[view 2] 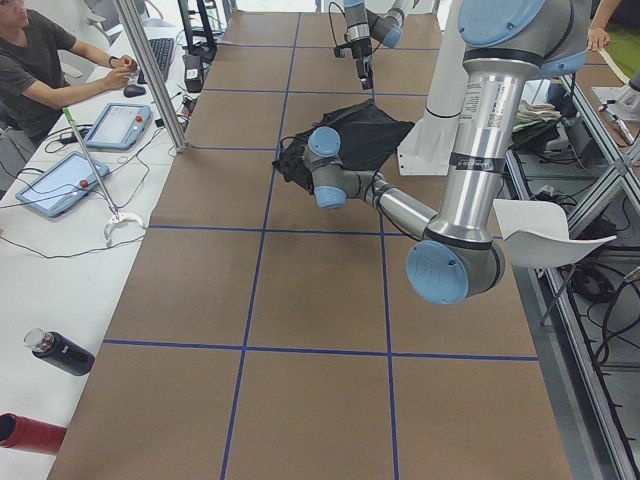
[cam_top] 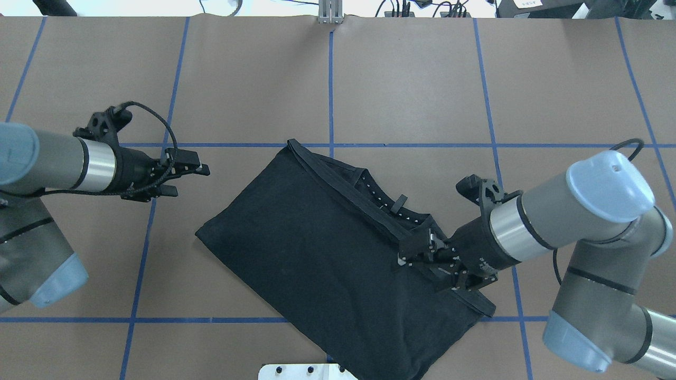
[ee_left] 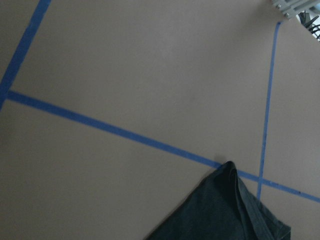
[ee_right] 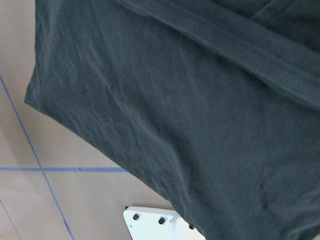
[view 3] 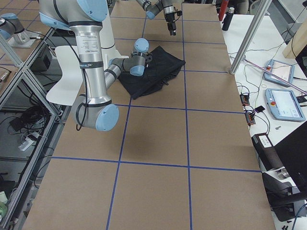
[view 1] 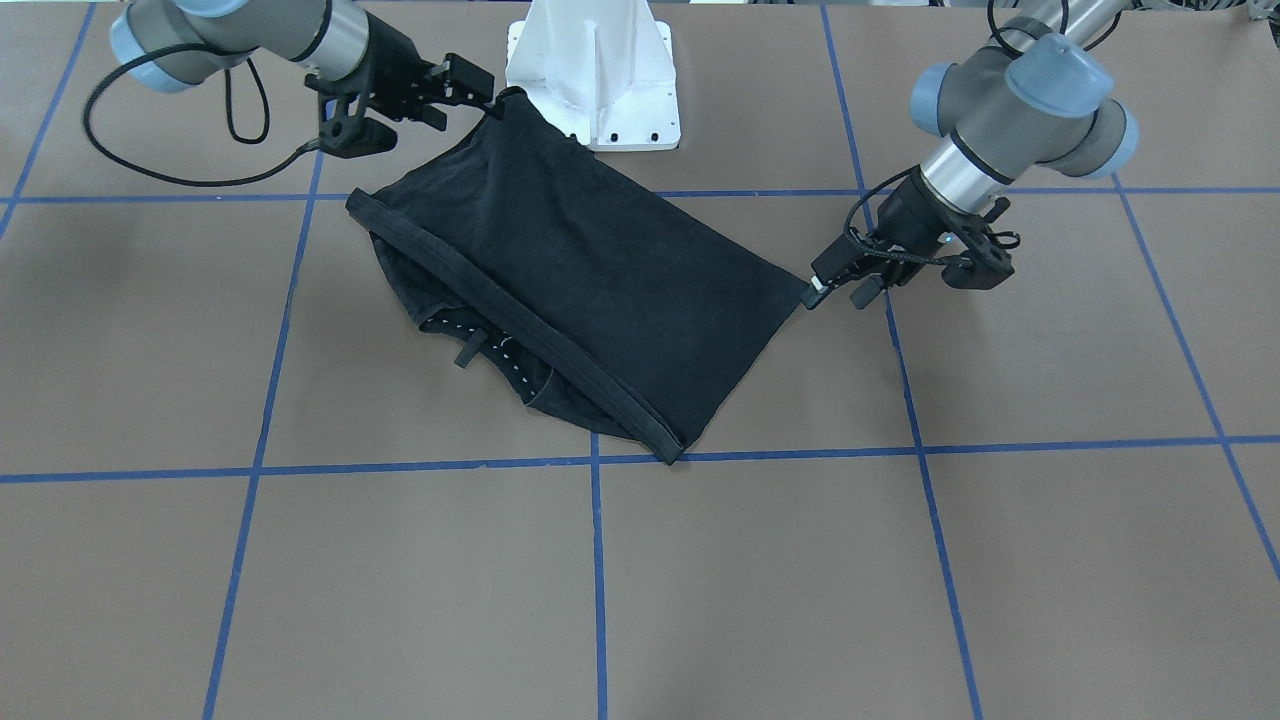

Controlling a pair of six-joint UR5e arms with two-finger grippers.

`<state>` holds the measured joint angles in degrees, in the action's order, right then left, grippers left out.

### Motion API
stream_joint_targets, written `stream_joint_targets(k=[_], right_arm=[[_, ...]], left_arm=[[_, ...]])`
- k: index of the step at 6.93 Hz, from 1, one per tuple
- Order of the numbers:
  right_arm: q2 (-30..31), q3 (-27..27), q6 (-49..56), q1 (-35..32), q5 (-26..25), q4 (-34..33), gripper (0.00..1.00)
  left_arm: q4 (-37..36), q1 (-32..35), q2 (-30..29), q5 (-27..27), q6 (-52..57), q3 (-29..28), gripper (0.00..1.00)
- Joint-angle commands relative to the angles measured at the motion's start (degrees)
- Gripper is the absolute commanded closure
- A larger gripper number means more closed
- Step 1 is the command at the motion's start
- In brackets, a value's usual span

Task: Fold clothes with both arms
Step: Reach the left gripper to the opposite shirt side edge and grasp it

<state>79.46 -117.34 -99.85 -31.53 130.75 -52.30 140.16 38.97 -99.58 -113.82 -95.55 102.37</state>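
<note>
1. Table [view 1: 300,600]: brown surface, divided into squares by blue tape lines.
2. Right arm [view 1: 250,35]: reaches in towards the white pedestal [view 1: 595,70].
3. Left arm [view 1: 1020,110]: reaches in from the opposite side, wrist angled down towards the table.
4. Shirt [view 1: 590,260]: black, folded into a rough slanted rectangle. It lies in the middle of the table just in front of the pedestal, between the two arms. All of it rests on the table. The corner nearest the pedestal lies down on the surface.
5. Right gripper [view 1: 478,92]: fingers apart above the shirt.
6. Left gripper [cam_top: 191,181]: fingers apart, holding nothing. The front view places it at the shirt's pointed side corner. The overhead view shows it raised and clear of the cloth. The left wrist camera sees a different corner, at one end of the hem, lying flat beside a tape crossing.
7. Hem [view 1: 510,325]: a thick band running along the shirt's far long edge, with a line of white stitching under it.
8. Tab [view 1: 468,352]: a small black strip sticking out below the hem.
</note>
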Motion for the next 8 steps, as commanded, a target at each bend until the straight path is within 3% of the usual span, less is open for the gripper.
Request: stream_joint_targets(k=[1, 8], right_arm=[[-0.1, 0.3, 0.3, -4.8, -1.9, -0.1, 0.00], [-1.5, 0.7, 0.2, -5.1, -3.6, -0.1, 0.00]], left_arm=[[-0.1, -7.6, 0.7, 6.6, -4.2, -1.2, 0.00], [-0.3, -9.4, 1.1, 6.7, -4.1, -3.7, 0.02]])
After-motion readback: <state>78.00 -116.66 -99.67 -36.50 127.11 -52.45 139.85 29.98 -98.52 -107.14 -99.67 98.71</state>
